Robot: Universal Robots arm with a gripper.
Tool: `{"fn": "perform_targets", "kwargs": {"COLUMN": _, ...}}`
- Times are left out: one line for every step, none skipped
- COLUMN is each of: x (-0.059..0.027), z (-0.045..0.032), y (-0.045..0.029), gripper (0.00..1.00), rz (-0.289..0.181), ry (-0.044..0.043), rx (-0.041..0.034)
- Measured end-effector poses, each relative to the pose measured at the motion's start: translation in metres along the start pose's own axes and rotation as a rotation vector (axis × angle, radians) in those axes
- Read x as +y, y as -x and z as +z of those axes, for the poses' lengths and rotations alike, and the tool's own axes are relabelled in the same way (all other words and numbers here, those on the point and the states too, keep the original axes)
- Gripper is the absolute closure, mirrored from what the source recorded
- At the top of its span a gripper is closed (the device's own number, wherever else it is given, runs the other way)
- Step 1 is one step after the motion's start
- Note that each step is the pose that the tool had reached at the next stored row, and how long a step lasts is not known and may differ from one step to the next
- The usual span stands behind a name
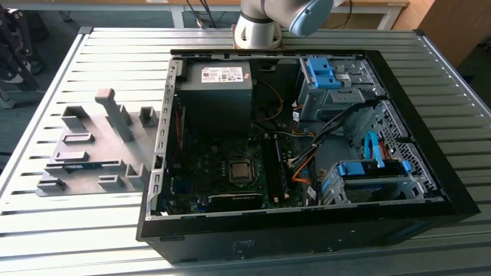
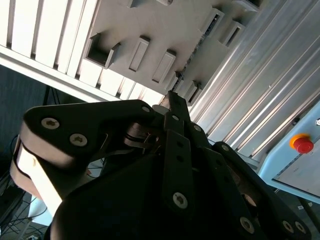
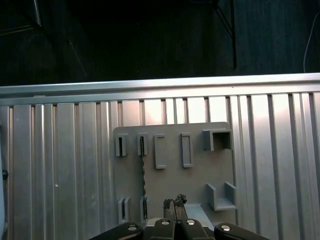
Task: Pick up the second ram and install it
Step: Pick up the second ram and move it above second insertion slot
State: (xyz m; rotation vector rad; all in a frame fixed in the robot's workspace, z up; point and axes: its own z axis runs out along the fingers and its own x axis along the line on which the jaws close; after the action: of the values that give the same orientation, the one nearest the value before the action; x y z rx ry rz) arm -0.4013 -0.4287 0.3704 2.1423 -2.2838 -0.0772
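the table (image 1: 69, 230) was ribbed bare metal, brushed silver with a soft sheen. the fixture plate (image 1: 96, 152) on it looked like matt grey plastic, smooth and dull. the second ram (image 1: 84, 166) showed as a blue-teal strip of circuit board. the computer case (image 1: 307, 238) was black painted metal, matt, holding bare grey metal drive cages (image 1: 349, 98) and shiny blue plastic clips (image 1: 322, 72). the gripper (image 2: 176, 97) was matt black, studded with bright metal screws.

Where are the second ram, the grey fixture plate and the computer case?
second ram (image 3: 144, 175): first wrist view, on its thin upper edge.
grey fixture plate (image 3: 195, 180): first wrist view, on its bare flat base.
computer case (image 1: 307, 236): exterior view, on its black near wall.
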Motion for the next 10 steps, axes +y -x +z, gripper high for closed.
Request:
{"fn": "perform_targets", "kwargs": {"x": 0.0, "z": 0.0003, "y": 0.0, "gripper": 0.89, "rz": 0.0, "ry": 0.0, "rx": 0.0}}
{"fn": "perform_targets", "kwargs": {"x": 0.0, "z": 0.0005, "y": 0.0, "gripper": 0.89, "rz": 0.0, "ry": 0.0, "rx": 0.0}}
{"fn": "perform_targets", "kwargs": {"x": 0.0, "z": 0.0008, "y": 0.0, "gripper": 0.89, "rz": 0.0, "ry": 0.0001, "rx": 0.0}}
{"fn": "perform_targets", "kwargs": {"x": 0.0, "z": 0.001, "y": 0.0, "gripper": 0.89, "rz": 0.0, "ry": 0.0, "rx": 0.0}}
{"fn": "perform_targets", "kwargs": {"x": 0.0, "z": 0.0012, "y": 0.0, "gripper": 0.89, "rz": 0.0, "ry": 0.0, "rx": 0.0}}
{"fn": "perform_targets", "kwargs": {"x": -0.0001, "z": 0.0015, "y": 0.0, "gripper": 0.89, "rz": 0.0, "ry": 0.0, "rx": 0.0}}
{"fn": "perform_targets", "kwargs": {"x": -0.0001, "z": 0.0017, "y": 0.0, "gripper": 0.89, "rz": 0.0, "ry": 0.0, "rx": 0.0}}
{"fn": "perform_targets", "kwargs": {"x": -0.0001, "z": 0.002, "y": -0.0001, "gripper": 0.89, "rz": 0.0, "ry": 0.0, "rx": 0.0}}
{"fn": "perform_targets", "kwargs": {"x": -0.0001, "z": 0.0022, "y": -0.0001, "gripper": 0.89, "rz": 0.0, "ry": 0.0, "rx": 0.0}}
{"fn": "perform_targets", "kwargs": {"x": -0.0001, "z": 0.0025, "y": -0.0001, "gripper": 0.89, "rz": 0.0, "ry": 0.0, "rx": 0.0}}
